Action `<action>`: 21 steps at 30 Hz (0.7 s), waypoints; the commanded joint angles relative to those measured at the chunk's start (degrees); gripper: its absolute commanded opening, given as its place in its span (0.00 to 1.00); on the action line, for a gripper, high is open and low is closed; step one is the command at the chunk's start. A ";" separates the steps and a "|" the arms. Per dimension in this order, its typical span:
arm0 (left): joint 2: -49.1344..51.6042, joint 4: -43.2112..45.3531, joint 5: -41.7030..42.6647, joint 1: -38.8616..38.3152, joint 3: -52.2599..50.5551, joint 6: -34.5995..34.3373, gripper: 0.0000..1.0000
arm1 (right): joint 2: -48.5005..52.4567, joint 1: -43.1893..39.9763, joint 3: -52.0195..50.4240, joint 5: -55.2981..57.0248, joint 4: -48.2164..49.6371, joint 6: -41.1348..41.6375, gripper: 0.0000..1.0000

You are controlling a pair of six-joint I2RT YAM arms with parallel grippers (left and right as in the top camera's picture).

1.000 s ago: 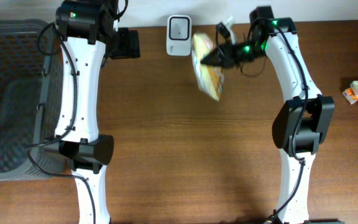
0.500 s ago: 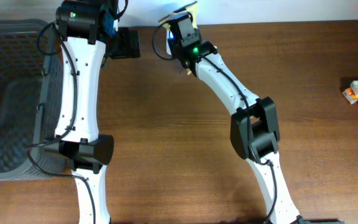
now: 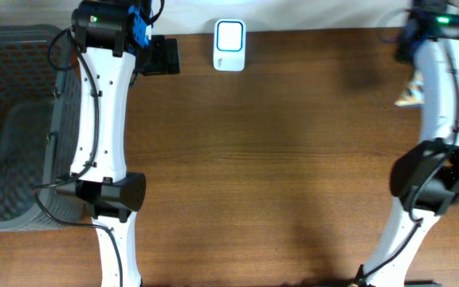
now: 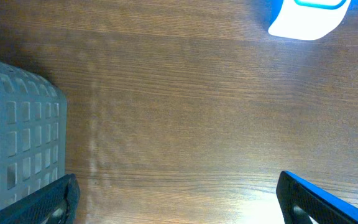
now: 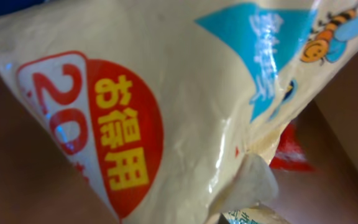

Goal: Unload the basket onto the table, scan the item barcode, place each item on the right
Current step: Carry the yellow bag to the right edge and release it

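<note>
Yellow bag (image 5: 185, 112) w/ red badge, crinkled, tilted, well apart from scanner (image 3: 229, 34).

You see a counter (image 3: 277, 159) of brown wood with fine straight grain, smooth, with a soft sheen where the light falls. The basket (image 3: 6, 119) looks like grey moulded plastic, matt, in an open lattice. The scanner (image 3: 229, 45) has a smooth, slightly glossy white plastic shell. The packet (image 5: 185, 106) is thin, pale yellow plastic film, glossy and crinkled. The left arm (image 3: 102, 104) has smooth white plastic casing and matt black joints.
</note>
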 commanded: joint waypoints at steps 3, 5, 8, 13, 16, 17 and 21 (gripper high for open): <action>-0.22 0.00 -0.20 0.20 0.13 -0.55 0.99 | -0.42 -14.86 0.13 -3.43 -7.65 0.83 0.05; -0.22 -0.02 -0.20 0.20 0.13 -0.55 0.99 | 0.20 -20.11 0.13 -7.58 -9.94 0.83 0.04; -0.22 -0.02 -0.20 0.20 0.13 -0.55 0.99 | 2.14 -25.66 0.13 -8.41 -12.26 0.81 0.22; -0.22 -0.02 -0.20 0.20 0.13 -0.55 0.99 | 3.06 -27.58 -0.13 -8.81 -13.92 0.79 0.83; -0.22 -0.02 -0.20 0.20 0.13 -0.55 0.99 | 2.14 -27.47 -0.11 -10.10 -16.94 3.02 0.95; -0.24 -0.02 -0.20 0.20 0.13 -0.55 0.99 | 0.39 -27.47 -0.11 -11.34 -18.21 5.16 0.96; -0.22 -0.02 -0.20 0.20 0.13 -0.55 0.99 | -10.80 -25.70 -0.13 -19.54 -23.45 6.36 0.96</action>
